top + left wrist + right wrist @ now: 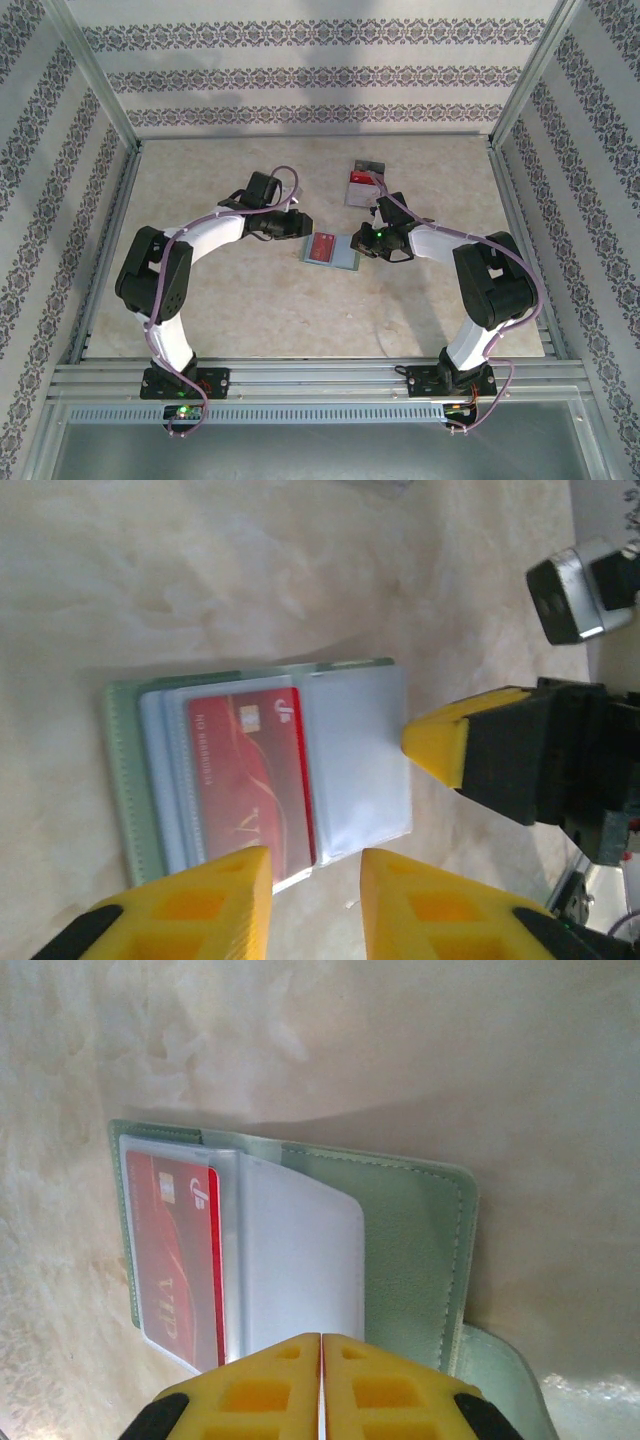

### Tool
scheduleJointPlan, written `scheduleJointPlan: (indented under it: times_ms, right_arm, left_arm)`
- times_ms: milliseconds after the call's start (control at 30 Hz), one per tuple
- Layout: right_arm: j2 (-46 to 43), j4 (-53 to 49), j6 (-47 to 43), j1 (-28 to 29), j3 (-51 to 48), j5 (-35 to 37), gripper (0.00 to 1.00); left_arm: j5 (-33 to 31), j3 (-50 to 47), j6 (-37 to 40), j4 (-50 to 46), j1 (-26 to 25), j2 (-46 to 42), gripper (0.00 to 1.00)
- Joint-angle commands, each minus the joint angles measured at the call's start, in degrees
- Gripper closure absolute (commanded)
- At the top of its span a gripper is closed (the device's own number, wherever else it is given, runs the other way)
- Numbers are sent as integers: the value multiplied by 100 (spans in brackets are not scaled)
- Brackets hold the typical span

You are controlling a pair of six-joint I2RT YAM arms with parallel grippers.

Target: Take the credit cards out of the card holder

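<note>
Currently, green card holder (pixel 412 1250) open, red card (pixel 175 1260) in sleeve

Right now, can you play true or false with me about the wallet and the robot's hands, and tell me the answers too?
1. The card holder lies open on the table. True.
2. The card in its clear sleeve is blue. False: the card is red.
3. The right hand has its fingers shut together. True.
4. The left hand is lifting the card holder into the air. False: the left hand is at its edge with a gap between the fingers, and the card holder lies flat.
5. A small pile of cards lies apart from the card holder, farther back on the table. True.
</note>
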Motion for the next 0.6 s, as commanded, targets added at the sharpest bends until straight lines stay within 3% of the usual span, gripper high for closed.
scheduleJointPlan:
  times_ms: [0, 567]
  right_arm:
    - [22, -87, -178, -81, -71, 35, 90]
    - [215, -119, -251, -81, -70, 52, 90]
  left_arm:
    - [487, 28, -60, 253, -91, 223, 76]
    - [459, 149, -259, 568, -100, 1006, 85]
